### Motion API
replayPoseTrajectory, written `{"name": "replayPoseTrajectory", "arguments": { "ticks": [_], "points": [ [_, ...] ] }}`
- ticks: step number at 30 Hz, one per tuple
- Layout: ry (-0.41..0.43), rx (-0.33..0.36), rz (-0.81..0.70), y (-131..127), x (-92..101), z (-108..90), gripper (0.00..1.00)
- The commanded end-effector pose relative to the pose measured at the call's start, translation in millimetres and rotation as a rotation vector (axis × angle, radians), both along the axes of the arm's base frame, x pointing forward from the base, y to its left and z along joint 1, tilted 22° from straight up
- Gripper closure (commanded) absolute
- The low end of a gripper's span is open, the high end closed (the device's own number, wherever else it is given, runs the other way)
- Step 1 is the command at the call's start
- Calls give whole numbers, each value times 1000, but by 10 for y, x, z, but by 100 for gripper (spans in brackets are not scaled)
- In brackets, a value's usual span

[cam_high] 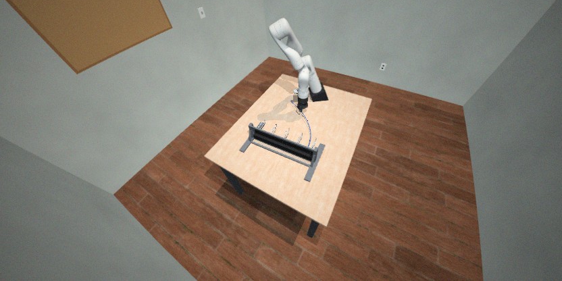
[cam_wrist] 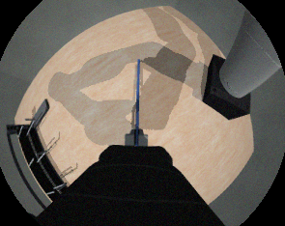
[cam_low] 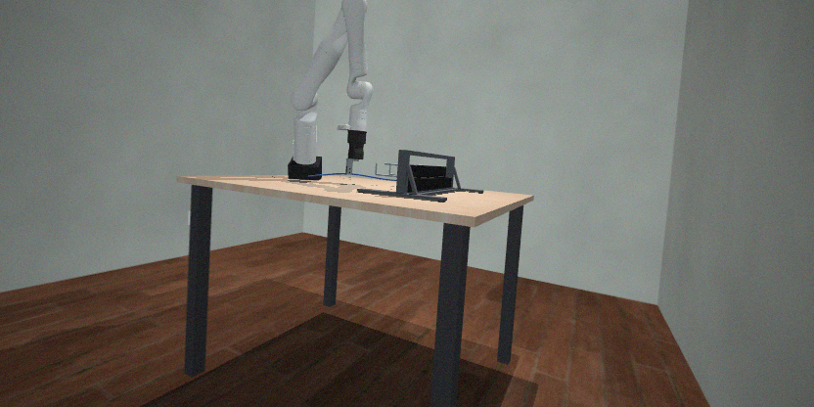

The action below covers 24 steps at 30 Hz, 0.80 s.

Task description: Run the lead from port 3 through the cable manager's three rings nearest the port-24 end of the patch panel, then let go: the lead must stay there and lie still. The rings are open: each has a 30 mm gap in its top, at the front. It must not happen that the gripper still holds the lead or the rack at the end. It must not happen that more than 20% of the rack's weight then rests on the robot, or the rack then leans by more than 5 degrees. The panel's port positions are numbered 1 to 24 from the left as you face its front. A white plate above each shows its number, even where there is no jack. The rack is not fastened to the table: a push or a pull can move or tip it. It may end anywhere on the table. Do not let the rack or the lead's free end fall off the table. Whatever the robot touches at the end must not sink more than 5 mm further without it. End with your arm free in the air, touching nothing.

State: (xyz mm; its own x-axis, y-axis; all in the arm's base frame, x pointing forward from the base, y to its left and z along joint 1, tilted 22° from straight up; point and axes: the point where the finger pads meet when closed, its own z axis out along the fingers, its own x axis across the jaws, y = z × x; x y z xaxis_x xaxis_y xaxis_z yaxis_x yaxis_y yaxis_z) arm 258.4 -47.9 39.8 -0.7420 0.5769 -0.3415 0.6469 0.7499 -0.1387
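The grey rack [cam_high: 313,167] [cam_low: 405,172] [cam_wrist: 24,150] with its dark patch panel stands in the middle of the table [cam_high: 275,188] [cam_low: 398,204]. A row of wire rings [cam_high: 261,124] [cam_wrist: 52,144] juts from its side facing the robot. The blue lead [cam_high: 307,123] [cam_low: 333,175] [cam_wrist: 138,88] leaves the panel at the right end in the top view and curves across the table to my gripper [cam_high: 300,110] [cam_low: 349,168] [cam_wrist: 136,135]. The gripper is shut on the lead, low above the table between the rack and the robot base. A short tail of lead runs on past the fingers. The lead passes through no ring.
The robot base [cam_high: 317,93] [cam_low: 303,168] [cam_wrist: 225,88] is at the table's far edge, close behind the gripper. The rack's long feet [cam_low: 401,192] reach toward the table's near side. The table edges lie well away from the rack.
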Motion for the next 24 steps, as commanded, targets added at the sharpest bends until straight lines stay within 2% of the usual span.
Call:
{"name": "replayPoseTrajectory", "arguments": {
  "ticks": [1,13,24],
  "points": [
    [-2,0,1,-1,17,12,100],
    [4,-6,22,-38,94,78,100],
    [20,-13,66,-111,247,226,100]
  ]
}}
